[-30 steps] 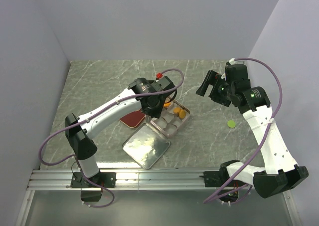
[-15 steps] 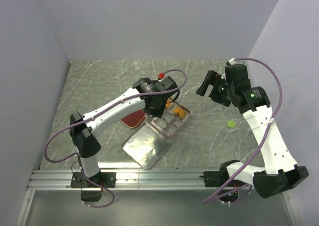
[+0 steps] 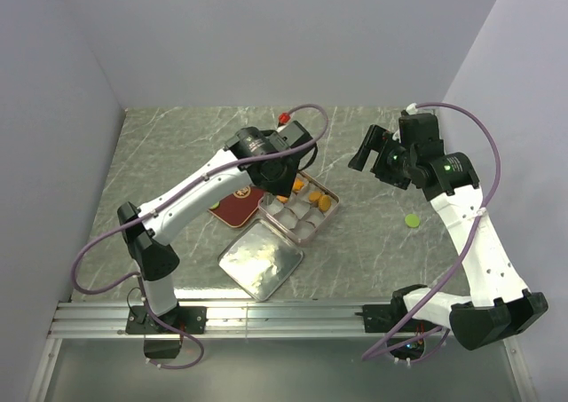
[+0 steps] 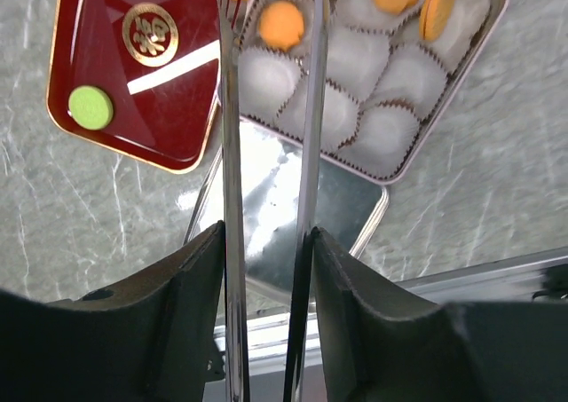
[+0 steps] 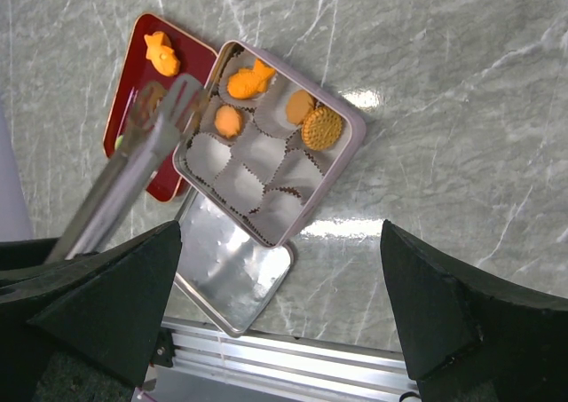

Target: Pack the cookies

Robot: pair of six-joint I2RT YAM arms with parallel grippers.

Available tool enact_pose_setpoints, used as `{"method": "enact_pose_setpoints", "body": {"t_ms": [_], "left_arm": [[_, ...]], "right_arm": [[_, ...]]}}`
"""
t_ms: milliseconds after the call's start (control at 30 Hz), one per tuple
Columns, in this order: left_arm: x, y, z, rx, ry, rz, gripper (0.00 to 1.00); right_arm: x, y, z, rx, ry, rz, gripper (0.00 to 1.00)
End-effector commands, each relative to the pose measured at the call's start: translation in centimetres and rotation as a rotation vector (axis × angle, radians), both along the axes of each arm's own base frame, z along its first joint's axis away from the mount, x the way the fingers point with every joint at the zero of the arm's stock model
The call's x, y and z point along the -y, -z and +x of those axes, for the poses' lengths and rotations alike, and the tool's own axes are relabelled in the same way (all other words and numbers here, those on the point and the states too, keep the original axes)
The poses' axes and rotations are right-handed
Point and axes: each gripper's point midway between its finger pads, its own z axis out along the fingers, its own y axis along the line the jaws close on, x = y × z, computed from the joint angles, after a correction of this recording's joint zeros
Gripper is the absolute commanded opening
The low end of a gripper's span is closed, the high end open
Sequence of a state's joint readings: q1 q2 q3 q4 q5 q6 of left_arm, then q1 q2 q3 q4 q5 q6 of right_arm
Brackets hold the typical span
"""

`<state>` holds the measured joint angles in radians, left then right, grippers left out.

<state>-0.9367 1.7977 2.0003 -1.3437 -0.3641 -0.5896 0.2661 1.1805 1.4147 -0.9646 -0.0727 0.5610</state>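
In the white paper cups (image 4: 355,60) at the far end of the pale rectangular metal tin (image 5: 351,149), four small orange cookies (image 5: 248,81): one fish-shaped, two round and flat, one round and ridged, standing on its edge. In the other cups, only white paper. On the dark red rectangular tray with a gold rim (image 4: 169,91), just beside the tin on its left, one more orange fish-shaped cookie (image 5: 162,53) and a round green cookie (image 4: 90,106). Well apart from the tin, alone on the grey marble-patterned table (image 3: 177,153) near the right arm, a second round green cookie (image 3: 413,220). At the near side of the tin, a shiny flat silver lid (image 3: 260,258), with the corner of the tin over its edge. Above all this, the left claw (image 4: 266,242), clamped on a pair of long metal tongs (image 4: 232,153). At the tong tips, a clear gap, over the border between tray and tin; cannot tell whether anything is between them. To the right of the tin and raised above the table, the right claw (image 5: 280,233), spread wide apart, with nothing between its fingers.
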Motion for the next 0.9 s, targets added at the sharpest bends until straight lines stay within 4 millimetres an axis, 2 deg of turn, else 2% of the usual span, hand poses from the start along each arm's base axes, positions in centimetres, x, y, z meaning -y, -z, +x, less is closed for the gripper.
{"method": "enact_pose_setpoints", "body": {"t_ms": [0,67,200,400,500,867], "left_arm": [[-2.1,-3.3,1.3,0.062,-0.060,-0.055,0.49],[-3.0,-3.6,1.7,0.068,-0.080,-0.065,0.49],[-5.9,-2.7,3.5,0.069,-0.166,-0.040,0.49],[-7.9,0.3,6.0,0.042,-0.230,0.008,0.49],[-8.0,2.0,6.9,0.019,-0.223,0.037,0.50],[-7.1,5.5,8.9,-0.022,-0.175,0.076,0.50]], "right_arm": [[-0.4,-0.8,0.6,0.039,-0.004,0.008,1.00],[-0.3,-0.7,0.7,0.038,-0.002,0.005,1.00],[-0.3,-0.8,0.8,0.042,-0.001,0.005,1.00],[-0.5,-1.3,1.0,0.048,-0.003,0.009,1.00],[-0.5,-1.5,1.1,0.050,-0.006,0.006,1.00],[-0.2,-1.7,1.9,0.055,0.004,-0.017,1.00]]}}
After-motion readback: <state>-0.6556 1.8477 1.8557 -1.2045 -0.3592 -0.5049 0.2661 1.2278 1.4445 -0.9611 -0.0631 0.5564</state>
